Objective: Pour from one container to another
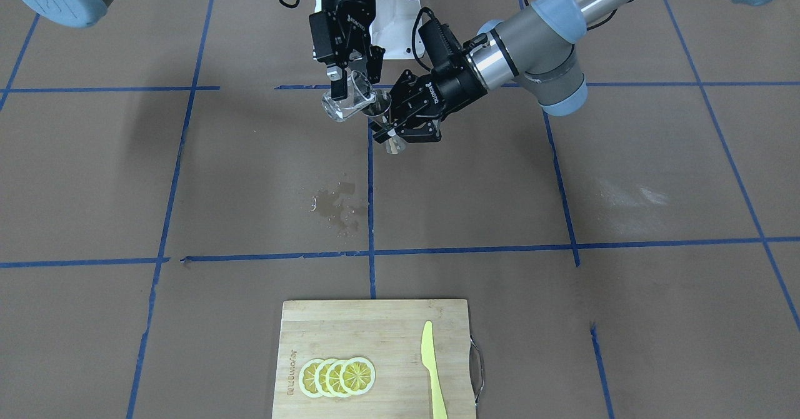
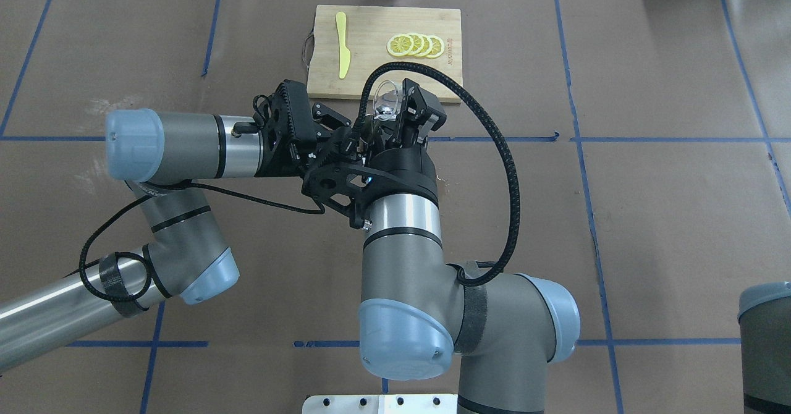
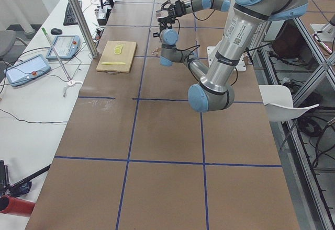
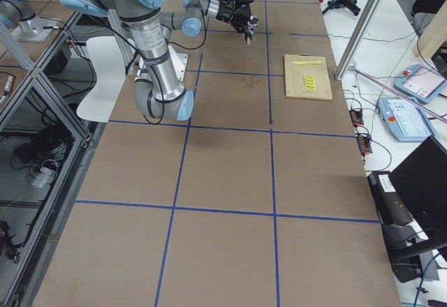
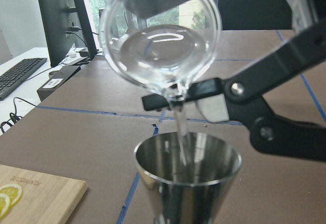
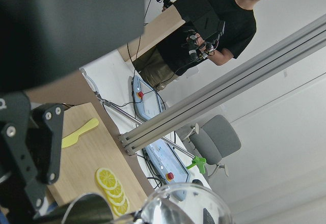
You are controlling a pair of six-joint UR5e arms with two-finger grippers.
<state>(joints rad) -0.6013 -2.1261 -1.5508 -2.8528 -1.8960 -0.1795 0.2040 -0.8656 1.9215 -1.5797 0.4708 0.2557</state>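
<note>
Upper centre, our right gripper (image 1: 355, 81) clamps the tilted glass cup (image 5: 160, 35), left gripper (image 1: 395, 116) clasps the jigger (image 5: 187, 178); tipping faster, we could overshoot it.

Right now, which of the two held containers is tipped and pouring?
The clear glass cup in the right gripper: it is tilted, a thin stream falling into the upright steel jigger in the left gripper.

2 grey arms (image 2: 401, 235), blue caps (image 2: 401, 340)
</note>
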